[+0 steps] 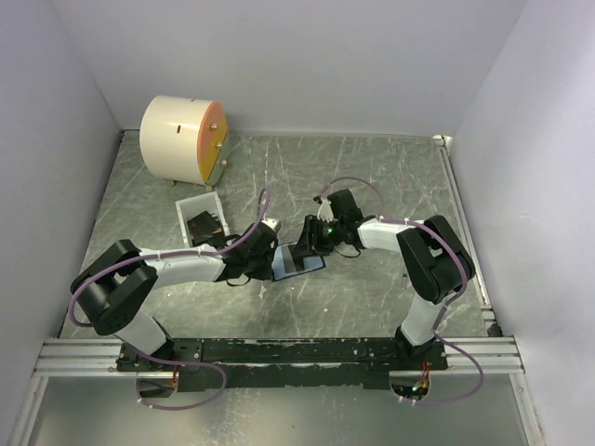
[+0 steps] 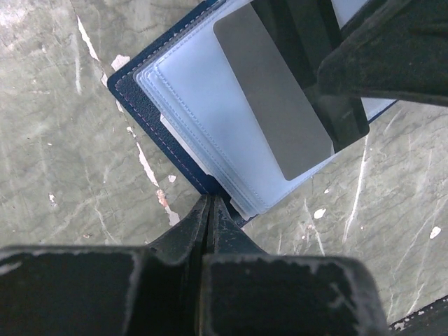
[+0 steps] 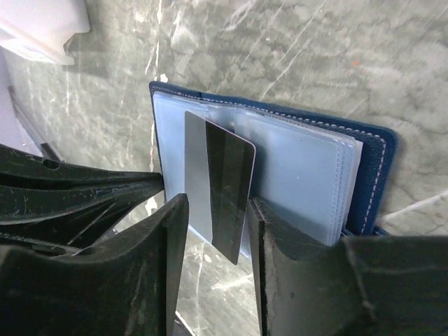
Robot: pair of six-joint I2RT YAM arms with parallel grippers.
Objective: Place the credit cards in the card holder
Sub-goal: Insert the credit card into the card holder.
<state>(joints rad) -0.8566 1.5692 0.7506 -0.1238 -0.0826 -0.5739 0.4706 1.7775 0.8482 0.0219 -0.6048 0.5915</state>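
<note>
Green marbled worktop (image 1: 372, 186) fills the floor of a white-walled bay, and the card holder (image 1: 302, 263) lies open on it, midway between the two arms. The left pincer (image 2: 210, 210) sits at the holder's near edge with its fingers pressed together. They appear to nip the navy cover there and pin the case flat. The right pincer (image 3: 217, 204) reaches in from the holder's far side, opening around the dark card (image 3: 231, 189). It is letting go of the card, with the leading end inside one of the clear pockets (image 2: 203, 112) of the holder's inside.

The step in hand looks like seating this card: its leading edge is already inside a pocket. The next move likely calls for letting the card go fully and opening the left pincer to release the holder. A white tray (image 1: 189, 206) stands well to the holder's left; its contents are too small to identify.
</note>
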